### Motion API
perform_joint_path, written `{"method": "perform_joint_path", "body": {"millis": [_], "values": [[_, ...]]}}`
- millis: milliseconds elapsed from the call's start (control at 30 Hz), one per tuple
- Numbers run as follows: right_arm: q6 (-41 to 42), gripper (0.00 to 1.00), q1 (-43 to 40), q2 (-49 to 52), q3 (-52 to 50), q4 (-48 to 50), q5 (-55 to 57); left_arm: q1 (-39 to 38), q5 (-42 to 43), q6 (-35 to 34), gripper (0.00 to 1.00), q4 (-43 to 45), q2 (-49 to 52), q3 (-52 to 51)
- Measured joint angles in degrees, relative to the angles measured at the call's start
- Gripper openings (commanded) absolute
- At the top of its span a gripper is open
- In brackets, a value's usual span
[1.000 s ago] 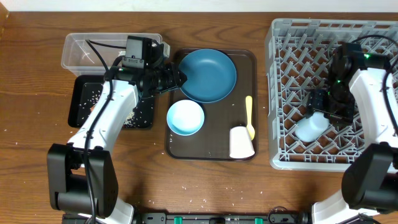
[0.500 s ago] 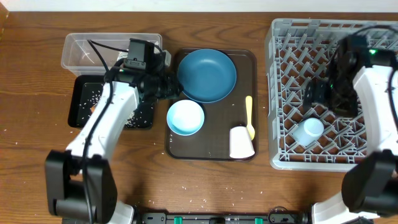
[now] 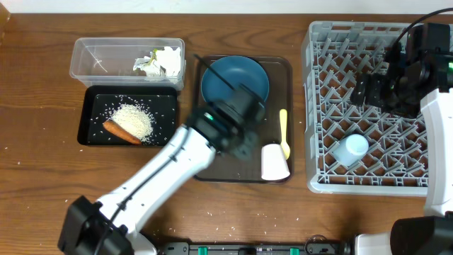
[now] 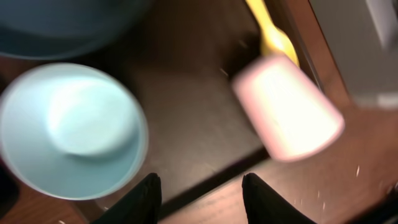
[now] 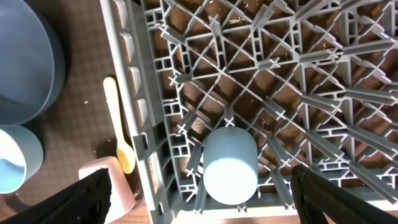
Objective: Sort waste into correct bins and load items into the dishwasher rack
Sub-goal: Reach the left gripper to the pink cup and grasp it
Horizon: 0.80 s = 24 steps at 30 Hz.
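The pink cup (image 4: pixel 289 109) lies on its side on the brown tray (image 4: pixel 205 124), midway along the front edge of the desk (image 3: pixel 283 212), with the yellow spoon (image 4: pixel 270 31) just beside its narrow end. It looks light, stiff and smooth, and likely to roll, so it is best pinched across the body near the wide mouth. The left gripper (image 4: pixel 202 196) hovers between it and the light blue bowl (image 4: pixel 71 130), fingers apart and empty. The right gripper (image 5: pixel 205 199), over the dishwasher rack (image 5: pixel 323 74), has its fingers spread wide, holding nothing.

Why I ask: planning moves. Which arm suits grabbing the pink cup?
Likely left: the left claw hangs open near the pink plastic cup; the right claw is away over the grey plastic lattice rack.
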Motion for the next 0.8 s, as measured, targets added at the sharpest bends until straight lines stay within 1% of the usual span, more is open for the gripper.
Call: {"method": "perform_joint_path", "body": {"millis": [67, 200, 367, 500, 600, 800], "values": [[-0.2, 0.90, 0.0, 0.0, 0.0, 0.0, -0.1, -4.1, -1.5, 0.0, 0.49, -0.2, 0.0, -0.7], [-0.4, 0.89, 0.0, 0.0, 0.0, 0.0, -0.1, -10.0, -3.5, 0.2, 0.55, 0.5, 0.0, -2.3], [-0.6, 0.89, 0.0, 0.0, 0.0, -0.1, -0.2, -16.4, -7.0, 1.4, 0.65, 5.4, 0.1, -5.5], [-0.6, 0.89, 0.0, 0.0, 0.0, -0.8, -0.3, -20.7, -9.3, 4.6, 0.70, 11.1, 0.3, -7.9], [-0.6, 0.89, 0.0, 0.0, 0.0, -1.2, -0.5, -22.3, -11.0, 7.1, 0.71, 13.9, 1.4, -8.8], [-0.6, 0.89, 0.0, 0.0, 0.0, -2.1, -0.5, -22.5, -13.6, 12.7, 0.71, 14.6, 4.9, -9.3]]}}
